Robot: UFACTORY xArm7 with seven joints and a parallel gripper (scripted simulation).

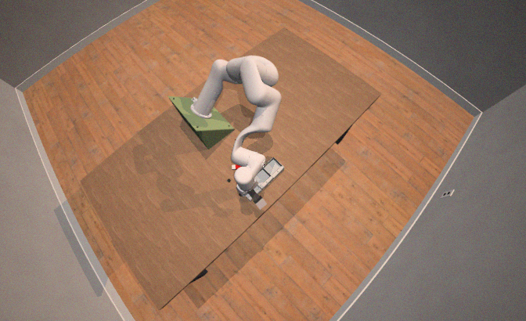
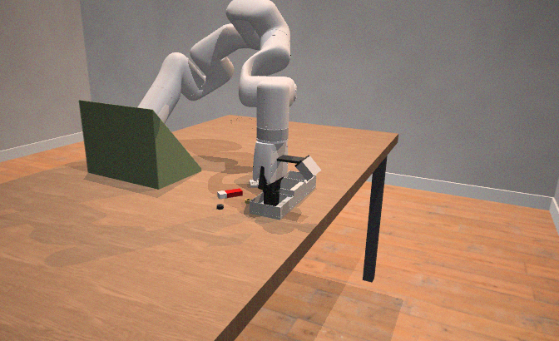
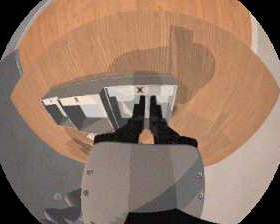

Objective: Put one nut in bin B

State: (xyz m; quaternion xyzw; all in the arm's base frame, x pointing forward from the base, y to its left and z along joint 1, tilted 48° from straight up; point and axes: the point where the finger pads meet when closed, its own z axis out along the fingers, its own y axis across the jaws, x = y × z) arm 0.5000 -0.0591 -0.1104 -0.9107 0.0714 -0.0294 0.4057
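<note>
Arm (image 2: 269, 106): smooth white tubular links, bent over and pointing straight down from its mount on a matte green wedge-shaped base (image 2: 121, 144).
Hand (image 2: 269, 199): two slim black fingers, lowered into the end compartment of the bin nearest the exterior camera. They are closed to a thin slit, and the wrist view (image 3: 143, 99) shows mostly the bin's pale grey and a little wood colour through the slit. The hand grips nothing.
Bin (image 2: 264, 210): a long, low grey tray with straight walls and cross partitions that divide it into box-shaped compartments. It stands flat near the counter's edge. Its letter marks are small, but an X can be read on the compartment the hand is in.
Nut (image 2: 220, 206): a small, dark, round piece lying flat on the counter, left of the bin and apart from it. From above it is a black dot (image 1: 228, 180).
Second small piece (image 2: 246, 200): yellowish, just beside the bin's near corner, too small to identify.
Block (image 2: 230, 193): a rectangular bar, red with one white end, lying on the counter between the wedge and the bin.
Counter (image 2: 145, 254): a flat slab with a plank-grain wood surface and a darker edge band, on a square black leg (image 2: 373, 219).
Floor (image 2: 463, 262): wood planks of a warmer orange tone.
</note>
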